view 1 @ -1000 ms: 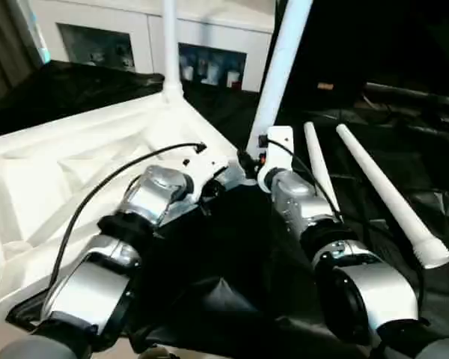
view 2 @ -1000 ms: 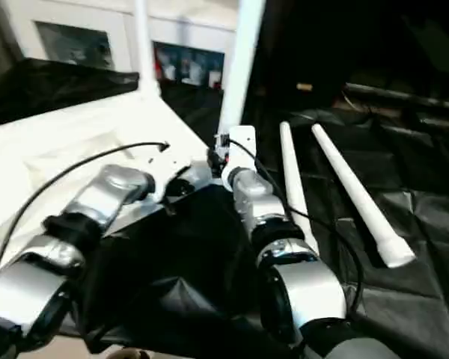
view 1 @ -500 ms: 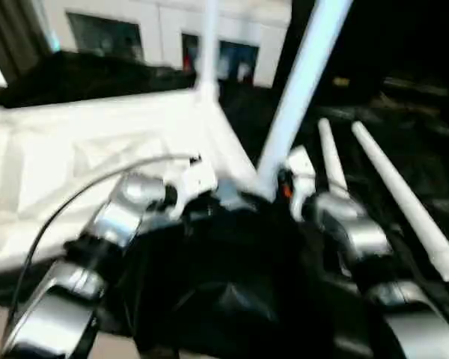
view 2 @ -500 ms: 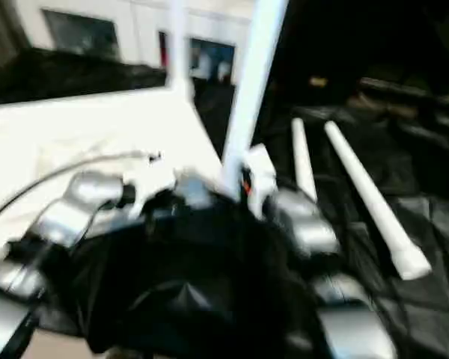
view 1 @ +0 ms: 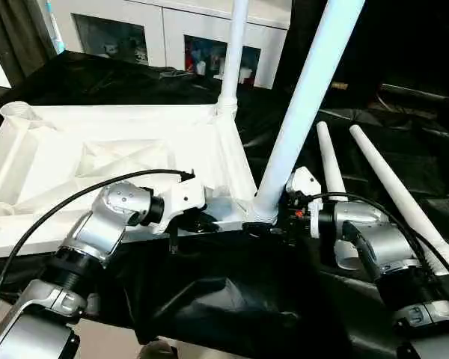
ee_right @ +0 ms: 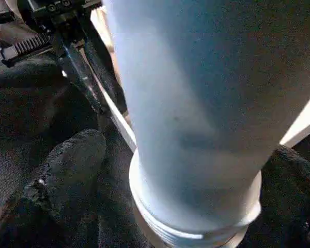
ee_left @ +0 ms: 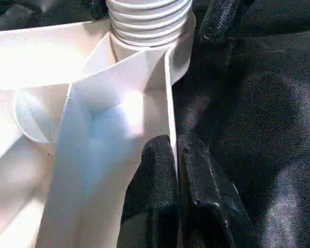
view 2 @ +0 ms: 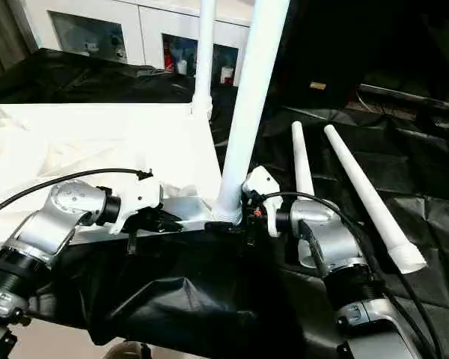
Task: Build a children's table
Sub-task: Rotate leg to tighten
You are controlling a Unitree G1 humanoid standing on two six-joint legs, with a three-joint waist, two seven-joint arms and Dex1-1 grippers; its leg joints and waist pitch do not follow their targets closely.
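Now seating leg [view 1: 307, 97] in near corner socket of upturned table top [view 1: 97, 161]. Left gripper [ee_left: 175, 155] pinching the top's rim; right gripper [view 1: 273, 229] spread wide around leg's threaded base. Best twisted fully home, kept upright, rim steadied. Two spare legs [view 1: 393, 191] on black cloth [view 1: 209, 292].

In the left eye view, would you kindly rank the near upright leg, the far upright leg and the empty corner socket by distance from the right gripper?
1. Near upright leg, right at the right gripper.
2. Far upright leg, at the tabletop's back corner.
3. Empty corner socket, at the far left corner.
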